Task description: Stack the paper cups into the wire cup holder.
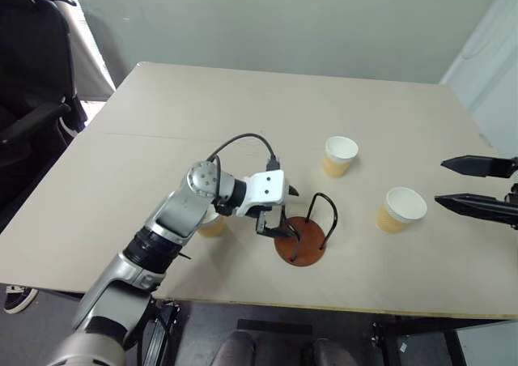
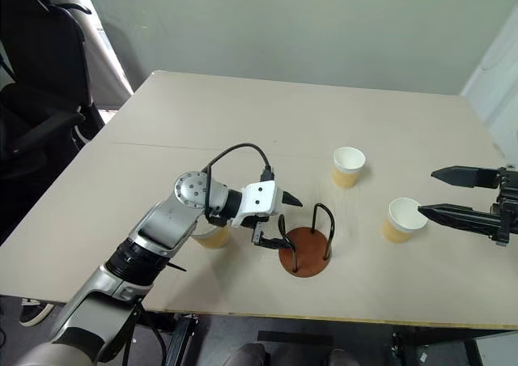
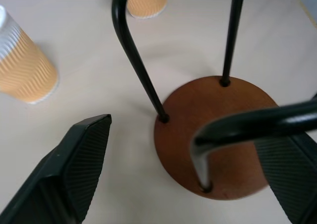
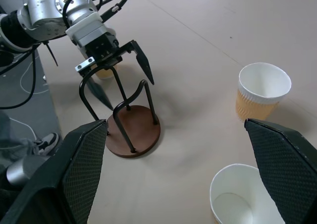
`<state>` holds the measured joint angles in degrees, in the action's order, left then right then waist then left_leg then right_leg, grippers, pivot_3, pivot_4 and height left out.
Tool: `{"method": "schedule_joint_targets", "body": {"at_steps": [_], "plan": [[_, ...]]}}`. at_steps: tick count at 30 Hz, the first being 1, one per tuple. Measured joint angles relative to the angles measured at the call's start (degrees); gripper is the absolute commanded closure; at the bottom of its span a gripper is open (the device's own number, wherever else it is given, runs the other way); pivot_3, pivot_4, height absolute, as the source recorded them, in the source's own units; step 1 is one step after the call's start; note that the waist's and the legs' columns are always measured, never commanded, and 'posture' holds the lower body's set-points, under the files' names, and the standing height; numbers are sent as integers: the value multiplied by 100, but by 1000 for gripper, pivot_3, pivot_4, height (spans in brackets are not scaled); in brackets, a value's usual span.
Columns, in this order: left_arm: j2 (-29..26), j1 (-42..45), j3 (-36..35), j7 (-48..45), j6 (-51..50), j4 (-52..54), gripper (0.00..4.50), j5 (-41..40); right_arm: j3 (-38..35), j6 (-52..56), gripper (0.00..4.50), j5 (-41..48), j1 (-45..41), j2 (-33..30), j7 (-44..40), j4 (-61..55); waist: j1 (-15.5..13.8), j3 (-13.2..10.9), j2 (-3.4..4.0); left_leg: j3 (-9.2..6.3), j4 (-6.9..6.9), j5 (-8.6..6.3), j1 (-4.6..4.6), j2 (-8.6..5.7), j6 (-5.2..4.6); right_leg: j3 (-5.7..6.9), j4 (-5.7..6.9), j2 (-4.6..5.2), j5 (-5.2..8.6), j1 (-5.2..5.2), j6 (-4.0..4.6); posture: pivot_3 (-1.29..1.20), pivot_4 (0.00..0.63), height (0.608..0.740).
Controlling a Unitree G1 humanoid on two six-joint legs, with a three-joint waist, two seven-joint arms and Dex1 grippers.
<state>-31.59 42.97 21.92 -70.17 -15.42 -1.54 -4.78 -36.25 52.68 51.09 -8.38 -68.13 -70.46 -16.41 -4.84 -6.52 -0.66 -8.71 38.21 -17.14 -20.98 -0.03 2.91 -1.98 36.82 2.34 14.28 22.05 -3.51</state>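
Because the holder point(image 1: 301, 240) stands empty near the table's point(image 1: 162, 155) front edge, no cup is stacked yet, and all three cups sit upright on the tabletop. The left gripper point(image 2: 275, 220) hangs at the holder with its fingers spread wide, one black finger point(image 3: 79, 159) outside the wire loop and the other across the disc, grasping nothing; the loop stands between them, which reads as a hand placed to steady or shift the holder, not to carry a cup. One cup point(image 2: 212, 236) sits just behind the left forearm, partly hidden by it. Two more stand to the right: the far cup point(image 1: 340, 155) beyond the holder, the near cup point(image 1: 401, 209) close to the right gripper point(image 1: 473, 184). That gripper hovers level at the table's right side, released and wide, fingertips pointed toward the near cup, judged a ready pose for picking it next. The holder's wires crowd the left fingers, so snagging is the risk.
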Motion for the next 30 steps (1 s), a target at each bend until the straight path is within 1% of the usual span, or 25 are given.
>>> {"method": "schedule_joint_targets", "body": {"at_steps": [2,5,7,10,12,15,17,19,23,26,29,30], "plan": [[-97,111,-153,-60,0,-8,7,-78,77,0,0,44,-20,-1,-13,-4,0,0,-1,0,0,0,0,0,0,0,-1,-2,0,0,0,0,150,740],[-542,225,-414,-342,53,54,7,-233,147,-4,0,44,-18,-20,-49,-9,7,0,0,1,-4,0,0,-1,0,0,-3,-3,0,3,0,0,150,740],[-900,227,-523,-630,71,129,7,-304,241,-48,0,-71,26,-139,-66,-11,14,-1,1,0,-7,0,-1,0,0,-1,-6,-2,1,8,-1,0,150,740],[-1403,233,-717,-1005,64,184,7,-490,704,-286,0,-562,130,-364,-2,-31,24,-1,0,-7,-8,-1,-2,4,2,0,-10,0,1,8,0,0,150,740],[-1737,400,-937,-1200,-101,165,7,-685,1232,-542,0,-993,116,-436,135,-25,27,-3,-4,-19,-8,-2,-7,6,1,0,-9,4,1,16,0,0,150,740],[-2271,850,-1504,-1480,-589,149,7,-1147,1870,-787,0,-1372,-53,-440,192,-38,42,-4,-4,-27,-15,-3,-17,7,-2,-3,-5,10,1,33,-1,0,150,740],[-2694,995,-1967,-1744,-1111,219,7,-1708,2321,-918,0,-1588,-343,-441,221,-91,79,-3,-2,-23,-29,-5,-17,8,-5,-5,-12,11,1,37,-1,0,150,740],[-3179,795,-2333,-1972,-1716,592,7,-2428,2792,-1086,0,-1928,-598,-458,238,-99,127,-2,-1,-32,-41,-8,-18,12,-7,-6,-28,11,1,41,-1,0,150,740],[-3775,-47,-2759,-2010,-2331,1241,7,-3103,3546,-1348,0,-2558,-1017,-418,269,167,149,-3,-1,-40,-50,-8,-18,15,-7,-12,-44,13,-1,45,-3,0,150,740],[-3924,-508,-3161,-1893,-2663,1664,7,-3458,3923,-1494,0,-2848,-1272,-199,230,333,123,-3,-5,-48,-45,-8,-19,16,-6,-8,-51,12,0,47,-2,0,150,740],[-3938,-693,-3465,-1610,-2860,1990,7,-3709,4289,-1593,0,-3097,-1480,39,191,504,121,-3,-5,-45,-36,-9,-16,15,-6,-10,-47,13,0,47,-2,0,150,740],[-3940,-734,-3529,-1523,-2912,2060,0,-3794,4424,-1653,184,-3237,-1531,54,188,550,120,-3,-4,-44,-34,-9,-14,15,-6,-10,-43,13,0,47,-1,0,150,740]]}}
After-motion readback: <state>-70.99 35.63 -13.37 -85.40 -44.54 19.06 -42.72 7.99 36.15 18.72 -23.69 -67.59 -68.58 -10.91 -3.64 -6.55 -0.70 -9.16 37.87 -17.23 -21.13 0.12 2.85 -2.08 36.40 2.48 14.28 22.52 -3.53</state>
